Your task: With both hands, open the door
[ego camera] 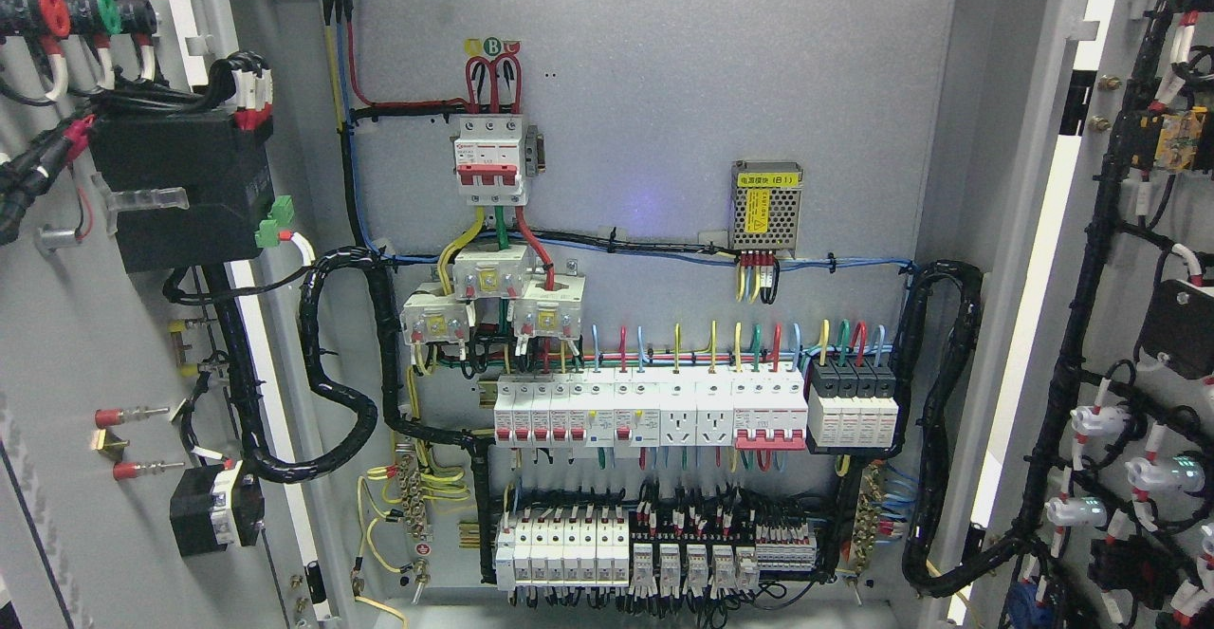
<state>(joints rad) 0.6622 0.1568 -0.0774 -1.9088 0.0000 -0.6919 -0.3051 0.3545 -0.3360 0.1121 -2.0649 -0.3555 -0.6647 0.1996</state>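
Observation:
The electrical cabinet stands with both doors swung wide. The left door (76,344) shows its inner face at the picture's left, carrying a black box, coloured connectors and wiring. The right door (1138,231) shows its inner face at the right edge, with black cable looms and indicator lamps. Between them the grey back panel (664,88) is fully exposed. Neither of my hands nor any arm shows anywhere in the head view.
On the back panel sit a red-and-white main breaker (489,157), a perforated power supply (766,206), a row of white breakers (650,409) and terminal blocks (654,551) below. Thick black cable loops (327,373) hang from each door hinge side.

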